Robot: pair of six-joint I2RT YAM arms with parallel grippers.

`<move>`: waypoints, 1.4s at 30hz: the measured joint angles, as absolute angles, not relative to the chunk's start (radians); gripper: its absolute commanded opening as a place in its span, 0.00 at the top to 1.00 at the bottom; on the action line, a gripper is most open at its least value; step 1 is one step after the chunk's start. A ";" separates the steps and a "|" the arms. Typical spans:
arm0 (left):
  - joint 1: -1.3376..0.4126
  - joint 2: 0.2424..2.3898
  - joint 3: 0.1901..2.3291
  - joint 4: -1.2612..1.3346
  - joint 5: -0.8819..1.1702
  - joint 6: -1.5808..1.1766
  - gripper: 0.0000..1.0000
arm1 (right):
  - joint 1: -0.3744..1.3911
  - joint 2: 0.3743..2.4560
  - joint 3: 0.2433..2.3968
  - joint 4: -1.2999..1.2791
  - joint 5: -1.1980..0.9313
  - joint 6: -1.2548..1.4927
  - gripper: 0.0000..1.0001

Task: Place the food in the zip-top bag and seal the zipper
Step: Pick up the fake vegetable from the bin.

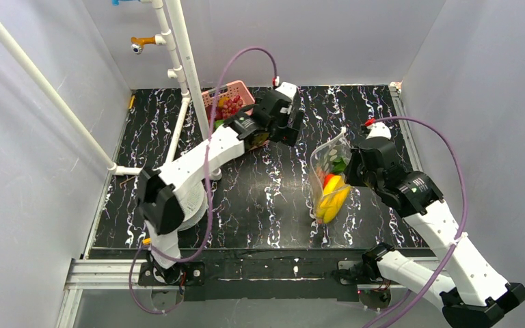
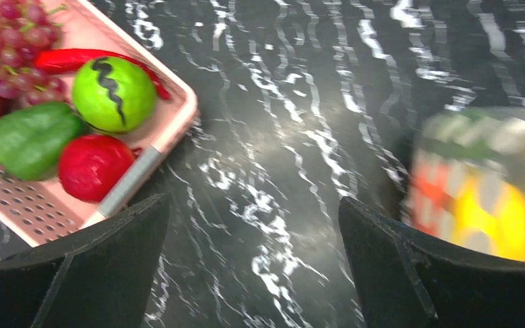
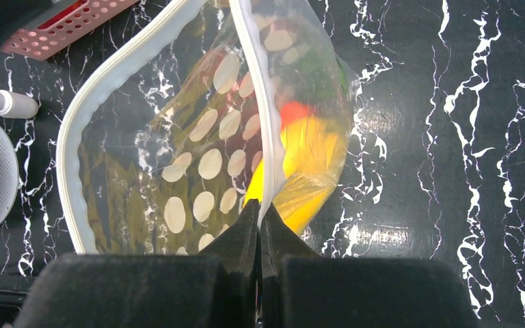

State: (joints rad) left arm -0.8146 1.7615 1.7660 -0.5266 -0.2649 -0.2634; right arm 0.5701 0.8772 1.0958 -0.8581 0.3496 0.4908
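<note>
Clear zip-top bag (image 1: 328, 156) sits right of centre: limp, slippery, bottom-heavy with food (image 1: 333, 198); right gripper (image 3: 260, 229) pinches its zipper (image 3: 260, 109) rim, the sensible hold; left gripper (image 2: 253, 266) wide open, empty, near basket (image 2: 181, 113).

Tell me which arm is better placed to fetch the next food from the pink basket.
Left. The left gripper is open and empty beside the pink basket and its round green fruit. The right gripper is shut on the mouth edge of the zip-top bag, so it is occupied.

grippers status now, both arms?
Left gripper: open, holding nothing.
Right gripper: closed on the mouth edge of the clear spotted plastic zip-top bag.
</note>
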 measured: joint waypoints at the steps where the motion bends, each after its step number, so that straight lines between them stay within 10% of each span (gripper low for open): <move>1: -0.810 1.805 1.785 -0.532 -0.294 -0.241 0.07 | 0.570 0.873 1.096 -0.859 0.350 0.490 0.99; 15: -0.669 2.140 1.978 -0.590 -0.542 -0.142 0.06 | 0.569 0.876 1.097 -0.859 0.320 0.490 0.99; 42: -0.537 2.310 2.061 -0.551 -0.351 -0.167 0.07 | 0.556 1.023 1.188 -0.889 0.187 0.470 0.99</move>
